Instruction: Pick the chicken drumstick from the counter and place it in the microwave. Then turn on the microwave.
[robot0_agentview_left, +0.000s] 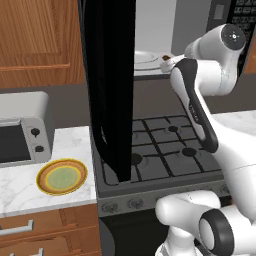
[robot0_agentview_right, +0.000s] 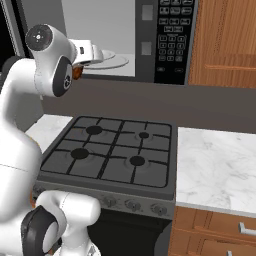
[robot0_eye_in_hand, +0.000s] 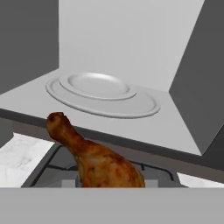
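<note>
My gripper (robot0_agentview_left: 170, 62) hangs in front of the open microwave (robot0_agentview_right: 150, 30), level with its floor, above the back of the stove. It is shut on the chicken drumstick (robot0_eye_in_hand: 97, 162), whose thick end is in the jaws and whose thin end points up and left toward the cavity. The drumstick shows as a small brown bit (robot0_agentview_left: 165, 58) at the hand and as an orange patch (robot0_agentview_right: 76, 72) behind the arm. Inside the grey-white cavity lies the round glass turntable (robot0_eye_in_hand: 103, 93), with a smaller plate on it. The fingertips themselves are hidden. The marble counter (robot0_agentview_right: 215, 160) lies right of the stove.
The microwave's black door (robot0_agentview_left: 112, 85) stands swung out wide on the left. Its keypad (robot0_agentview_right: 172, 35) is right of the cavity. Below is the dark gas stovetop (robot0_agentview_right: 112, 150). A silver toaster oven (robot0_agentview_left: 22, 135) and a yellow plate (robot0_agentview_left: 61, 176) sit on the left counter.
</note>
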